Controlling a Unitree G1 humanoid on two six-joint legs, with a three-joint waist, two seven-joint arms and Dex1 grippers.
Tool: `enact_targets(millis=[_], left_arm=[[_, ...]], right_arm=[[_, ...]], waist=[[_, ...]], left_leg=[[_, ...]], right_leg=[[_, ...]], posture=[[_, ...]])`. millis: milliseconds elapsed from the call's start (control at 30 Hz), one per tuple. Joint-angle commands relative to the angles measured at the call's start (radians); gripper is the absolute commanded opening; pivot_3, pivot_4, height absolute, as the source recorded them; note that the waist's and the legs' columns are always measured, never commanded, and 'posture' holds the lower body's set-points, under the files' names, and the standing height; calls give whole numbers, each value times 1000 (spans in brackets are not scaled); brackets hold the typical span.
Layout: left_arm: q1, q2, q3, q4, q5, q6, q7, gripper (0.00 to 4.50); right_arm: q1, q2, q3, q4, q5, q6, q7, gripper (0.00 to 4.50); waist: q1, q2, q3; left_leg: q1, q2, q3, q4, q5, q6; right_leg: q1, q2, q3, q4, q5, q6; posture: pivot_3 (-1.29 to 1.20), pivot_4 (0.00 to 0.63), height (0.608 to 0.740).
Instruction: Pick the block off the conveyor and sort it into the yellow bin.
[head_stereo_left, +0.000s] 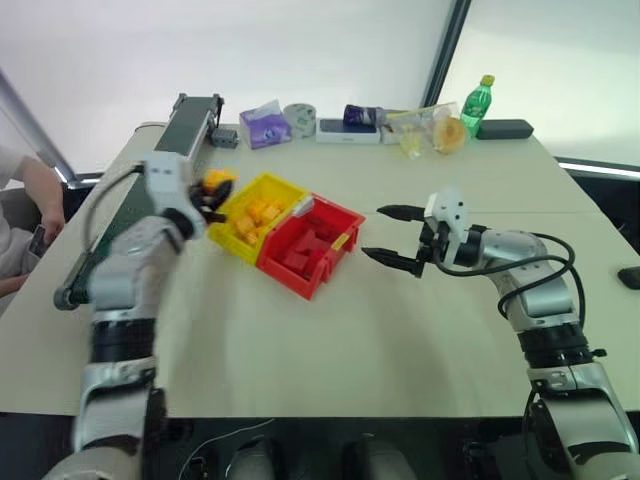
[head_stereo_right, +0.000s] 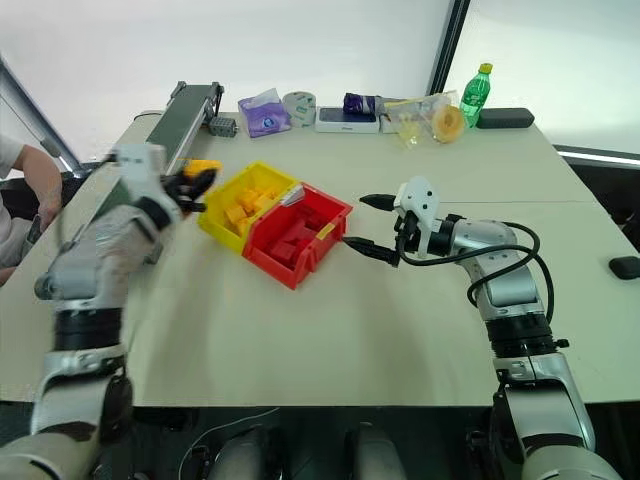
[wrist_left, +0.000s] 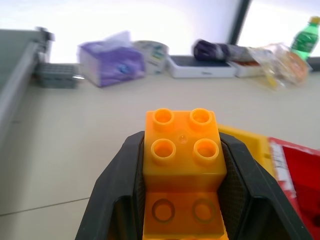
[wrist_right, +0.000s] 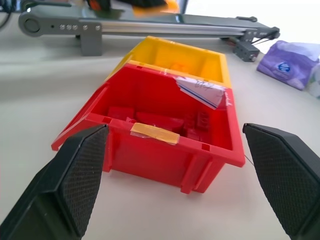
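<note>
The right gripper hangs above the pale beige tabletop with its two black fingers spread wide, nothing between them, pointing at the red rectangular plastic bin just beside it. Flat red blocks lie inside that bin, and a strip of tan tape sits on its near wall.

Joined to the red bin's far side is the yellow open-topped plastic bin, with several yellow-orange pieces already in it.

The left gripper is at the yellow bin's outer edge, its jaws clamped on the small yellow-orange studded plastic block — the left wrist view shows the block squeezed between both black fingers, four round studs facing up. The block is off the belt, held in the air close beside the yellow bin's rim, not yet inside.

Beyond it runs the long dark green conveyor with silver-grey side rails, along the table's left side. A person's arm shows past the conveyor.

Along the far edge of the table stand a purple tissue pack, a round roll of tape, a flat white box, a crinkled clear plastic bag, a green plastic bottle and a dark oblong case.
</note>
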Motion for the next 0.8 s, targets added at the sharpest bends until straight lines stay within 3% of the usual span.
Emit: enact_targets(millis=[33, 233, 267, 400, 433, 600, 800], left_arm=[[-82, -19, -48, 165, 81, -120, -25, 1342], [-181, -46, -54, 374, 117, -234, -72, 1342], [-191, -47, -56, 400, 129, -251, -60, 2415], [-215, -50, -56, 451, 155, -301, -45, 4233], [-210, -55, -56, 428, 142, -305, -76, 4436], [-111, -19, -32, 215, 93, -276, -159, 4436], [185, 173, 101, -224, -16, -77, -211, 4436]], right_arm=[[-11, -9, -25, -60, 18, 10, -12, 4500], [11, -27, -39, -85, 24, 25, -20, 4500], [16, -29, -41, -88, 25, 25, -21, 4500], [28, -31, -45, -94, 25, 23, -26, 4500], [29, -29, -44, -92, 24, 21, -27, 4500], [29, -22, -39, -81, 20, 9, -29, 4500], [23, -26, -37, -83, 24, 14, -24, 4500]], waist=[[-5, 0, 0], [-1, 0, 0], [0, 0, 0], [3, 0, 0], [2, 0, 0], [-2, 0, 0], [-35, 0, 0]], left_leg=[[0, 0, 0, 0, 0, 0], [0, 0, 1, -1, 0, 0], [0, 0, 1, -1, 0, 0], [0, 0, 1, -1, 0, 0], [0, 0, 1, -1, 0, 0], [-1, 0, 1, -1, 0, 0], [0, 4, 1, -3, 1, -2]], right_leg=[[-1, 0, 0, 0, 0, 0], [-2, 0, 0, 0, 0, 0], [-2, 0, 0, 0, 0, 0], [-2, 0, 0, 0, 0, 0], [-2, 0, 0, 0, 0, 0], [-2, 0, 0, 0, 0, 0], [-3, 1, 2, 1, 0, 0]], posture=[[0, 150, 740], [0, 150, 740], [0, 150, 740], [0, 150, 740], [0, 150, 740], [0, 150, 740], [0, 150, 740]])
